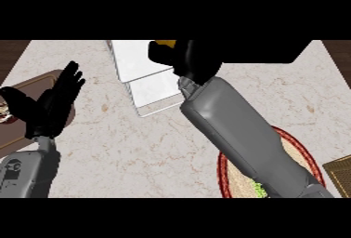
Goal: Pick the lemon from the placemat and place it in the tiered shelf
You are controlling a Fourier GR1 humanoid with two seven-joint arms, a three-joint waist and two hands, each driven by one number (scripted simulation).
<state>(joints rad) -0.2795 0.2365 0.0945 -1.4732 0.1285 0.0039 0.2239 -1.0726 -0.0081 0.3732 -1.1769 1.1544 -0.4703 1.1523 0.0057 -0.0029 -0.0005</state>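
Lemon, a yellow sliver inside my right hand curled round it, held directly above the white tiered shelf; left hand rests open.

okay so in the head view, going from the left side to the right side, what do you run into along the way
Left hand, resting open with fingers up, over a brown board → white tiered shelf → right hand, curled round something yellow above the shelf → round red-rimmed placemat → a brown item at the right edge.
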